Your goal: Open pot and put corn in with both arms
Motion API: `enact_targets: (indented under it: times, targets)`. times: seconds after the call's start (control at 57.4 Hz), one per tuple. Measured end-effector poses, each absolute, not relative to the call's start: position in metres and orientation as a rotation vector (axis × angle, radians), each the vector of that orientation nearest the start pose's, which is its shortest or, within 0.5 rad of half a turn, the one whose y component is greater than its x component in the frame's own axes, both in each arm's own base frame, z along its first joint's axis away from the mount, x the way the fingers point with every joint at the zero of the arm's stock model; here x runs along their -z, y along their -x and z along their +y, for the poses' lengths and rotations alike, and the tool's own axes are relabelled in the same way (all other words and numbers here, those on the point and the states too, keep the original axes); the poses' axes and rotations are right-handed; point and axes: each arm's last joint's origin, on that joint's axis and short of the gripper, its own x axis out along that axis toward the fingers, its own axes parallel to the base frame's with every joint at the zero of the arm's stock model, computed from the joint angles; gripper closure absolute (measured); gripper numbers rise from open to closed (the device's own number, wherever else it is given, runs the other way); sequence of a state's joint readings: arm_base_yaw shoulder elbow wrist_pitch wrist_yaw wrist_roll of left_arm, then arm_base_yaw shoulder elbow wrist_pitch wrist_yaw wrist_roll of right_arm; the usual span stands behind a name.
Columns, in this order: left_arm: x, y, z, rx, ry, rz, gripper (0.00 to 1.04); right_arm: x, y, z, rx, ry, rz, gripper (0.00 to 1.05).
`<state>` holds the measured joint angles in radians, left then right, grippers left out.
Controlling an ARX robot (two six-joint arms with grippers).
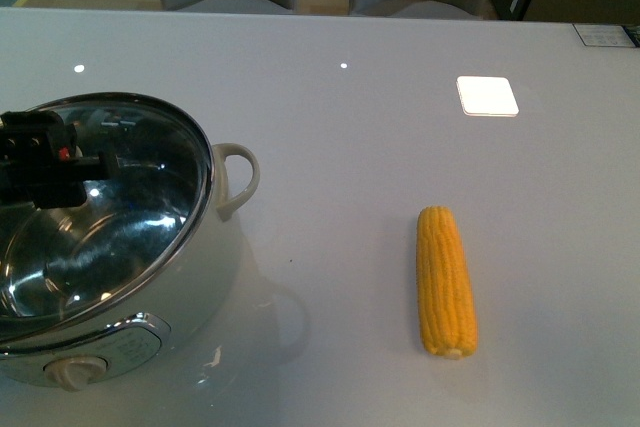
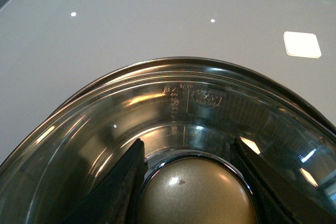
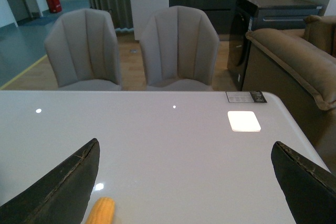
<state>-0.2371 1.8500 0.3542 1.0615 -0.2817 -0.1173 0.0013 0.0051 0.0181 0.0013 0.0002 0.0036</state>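
The pot (image 1: 215, 277) stands at the table's front left, cream-bodied, with a loop handle (image 1: 238, 179) and a dial knob (image 1: 72, 372). Its glass lid (image 1: 130, 237) still covers the mouth and looks slightly tilted. My left gripper (image 1: 92, 161) is shut on the lid's knob. In the left wrist view the gripper (image 2: 189, 143) has both fingers (image 2: 122, 188) pressed against the bronze knob (image 2: 195, 195). The corn (image 1: 446, 282) lies on the table right of the pot, pointing front to back. My right gripper (image 3: 185, 144) hangs open above the table, with the corn's tip (image 3: 101, 211) by one finger (image 3: 65, 184).
A bright white square patch (image 1: 487, 95) shows on the glossy table (image 1: 350, 147) at the back right, and a small label (image 1: 605, 35) sits at the far right edge. Two grey chairs (image 3: 178, 45) stand behind the table, with a sofa (image 3: 294, 61) to the right.
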Motion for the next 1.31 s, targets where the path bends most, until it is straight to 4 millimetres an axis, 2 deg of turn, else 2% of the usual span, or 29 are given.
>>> enact_targets:
  times: [0.226,0.348,0.488,0.592,0.714,0.888,1.045,1.306]
  targets:
    - [-0.111,-0.254,-0.044,-0.077,0.011,0.357,0.62,-0.169,-0.097,0.000,-0.001,-0.004,-0.014,0.09]
    - [-0.131,-0.254,-0.031,-0.094,0.029,0.319,0.62,-0.169,-0.097,0.000,-0.001,-0.004,-0.014,0.09]
    - [-0.149,-0.254,0.001,-0.149,0.043,0.267,0.62,-0.169,-0.097,0.000,-0.001,-0.004,-0.014,0.09]
    - [-0.151,-0.252,0.037,-0.235,0.043,0.252,0.62,-0.169,-0.097,0.000,-0.001,-0.004,-0.014,0.09]
    - [-0.149,-0.248,0.085,-0.350,0.042,0.222,0.62,-0.169,-0.097,0.000,-0.001,-0.004,-0.014,0.09]
    - [-0.135,-0.244,0.122,-0.444,0.049,0.226,0.62,-0.169,-0.097,0.000,-0.001,-0.004,-0.014,0.09]
    - [-0.117,-0.245,0.145,-0.491,0.052,0.234,0.62,-0.169,-0.097,0.000,-0.001,-0.004,-0.014,0.09]
    - [-0.087,-0.254,0.168,-0.520,0.057,0.230,0.62,-0.169,-0.097,0.000,-0.001,-0.004,-0.014,0.09]
